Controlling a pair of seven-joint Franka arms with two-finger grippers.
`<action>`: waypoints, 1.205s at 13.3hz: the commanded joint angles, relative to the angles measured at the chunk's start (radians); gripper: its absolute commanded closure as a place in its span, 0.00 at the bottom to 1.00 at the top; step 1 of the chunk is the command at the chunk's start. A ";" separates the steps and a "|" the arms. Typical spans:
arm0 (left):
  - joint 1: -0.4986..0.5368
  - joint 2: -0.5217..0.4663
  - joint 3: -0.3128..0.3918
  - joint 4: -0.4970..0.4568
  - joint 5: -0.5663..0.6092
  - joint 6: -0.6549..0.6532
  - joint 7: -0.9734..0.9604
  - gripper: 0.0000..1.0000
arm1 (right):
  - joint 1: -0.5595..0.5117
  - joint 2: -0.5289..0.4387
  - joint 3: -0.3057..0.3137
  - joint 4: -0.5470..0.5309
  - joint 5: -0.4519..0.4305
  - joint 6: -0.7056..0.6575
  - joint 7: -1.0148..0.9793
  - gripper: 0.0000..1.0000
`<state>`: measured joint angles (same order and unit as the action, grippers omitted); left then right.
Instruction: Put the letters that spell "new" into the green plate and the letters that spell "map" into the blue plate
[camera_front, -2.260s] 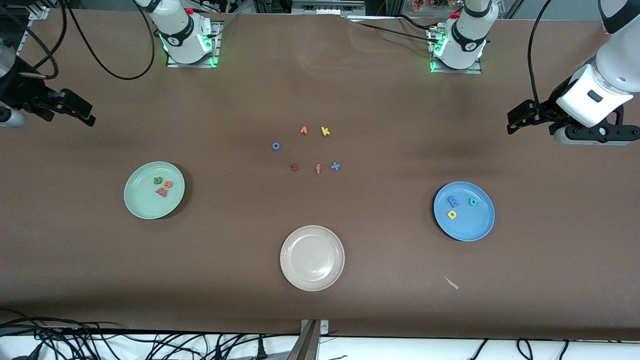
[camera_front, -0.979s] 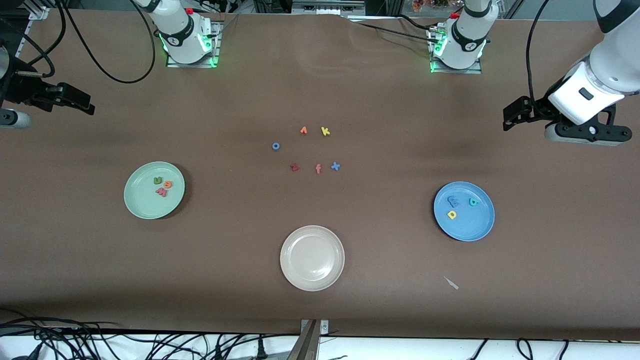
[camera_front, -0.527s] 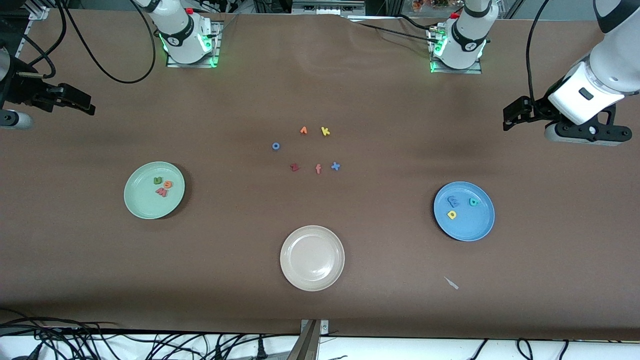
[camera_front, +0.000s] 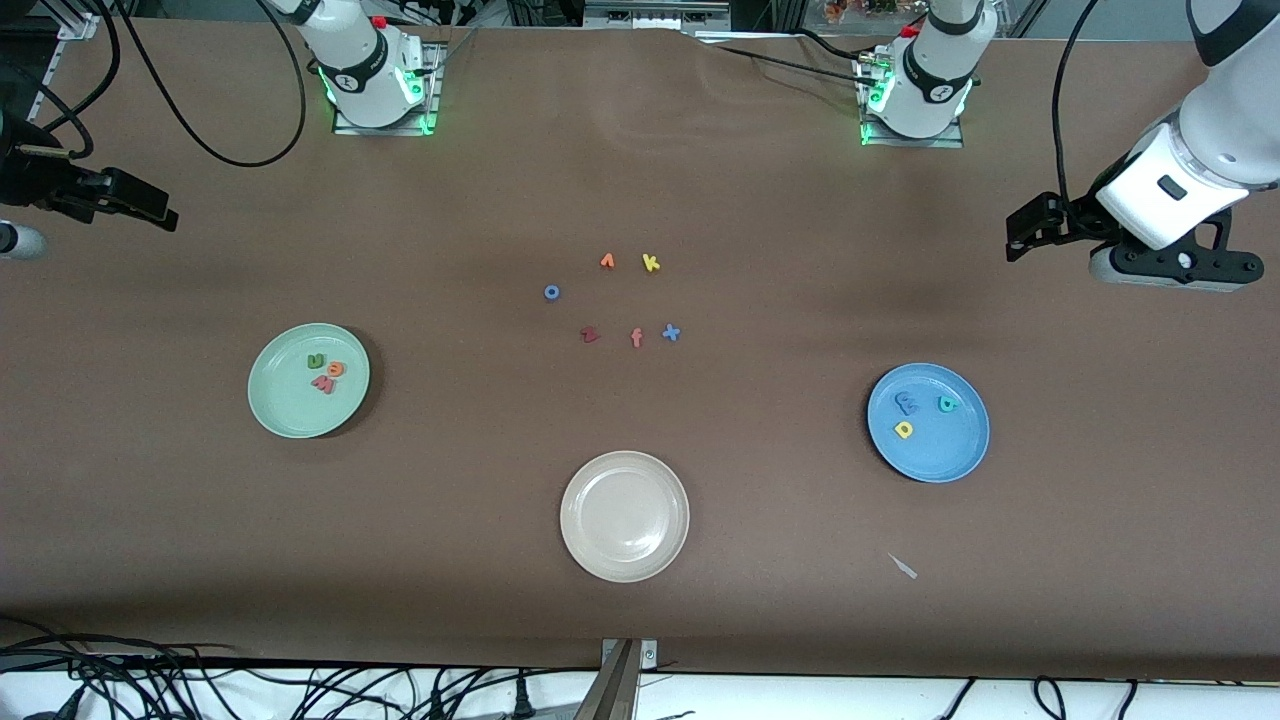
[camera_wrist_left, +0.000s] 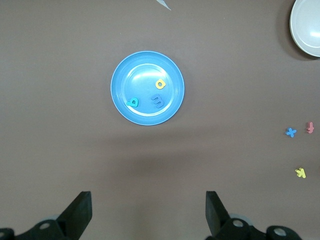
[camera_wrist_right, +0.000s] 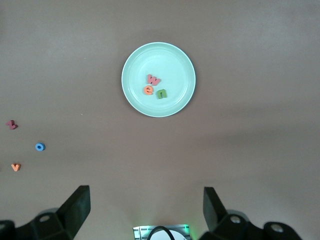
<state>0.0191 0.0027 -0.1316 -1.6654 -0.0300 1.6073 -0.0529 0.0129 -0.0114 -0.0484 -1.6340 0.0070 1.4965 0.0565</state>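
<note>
The green plate (camera_front: 300, 415) holds the letters of "new": green n (camera_front: 316, 361), orange e (camera_front: 336, 369) and red-pink w (camera_front: 323, 383). In the blue plate (camera_front: 950, 450) lie the letters of "map": blue m (camera_front: 906, 403), teal p (camera_front: 947, 403) and yellow a (camera_front: 903, 429). My left gripper (camera_front: 1018, 238) hangs open and empty over bare table at the left arm's end, apart from the blue plate (camera_wrist_left: 145, 70). My right gripper (camera_front: 165, 212) hangs open and empty over the right arm's end, apart from the green plate (camera_wrist_right: 170, 60).
An empty beige plate (camera_front: 624, 516) sits nearest the front camera. Mid-table lie loose letters: orange v (camera_front: 607, 261), yellow k (camera_front: 651, 262), blue o (camera_front: 551, 292), dark red z (camera_front: 589, 335), pink f (camera_front: 636, 338), blue x (camera_front: 671, 333). A pale scrap (camera_front: 903, 566) lies by the blue plate.
The right gripper has drawn slightly away toward its end of the table, and both grippers stayed open. Plates and letters have not moved.
</note>
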 joint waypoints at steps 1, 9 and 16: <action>-0.001 -0.017 -0.002 -0.007 0.025 -0.010 0.018 0.00 | -0.004 0.010 0.010 0.026 -0.004 -0.024 -0.017 0.00; -0.001 -0.017 -0.002 -0.007 0.024 -0.010 0.018 0.00 | -0.005 0.014 0.010 0.025 -0.001 -0.009 -0.027 0.00; -0.001 -0.018 -0.002 -0.007 0.025 -0.012 0.018 0.00 | -0.005 0.014 0.009 0.025 -0.001 -0.012 -0.046 0.00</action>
<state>0.0191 0.0027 -0.1317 -1.6654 -0.0300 1.6069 -0.0528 0.0140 -0.0074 -0.0435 -1.6340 0.0070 1.4981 0.0260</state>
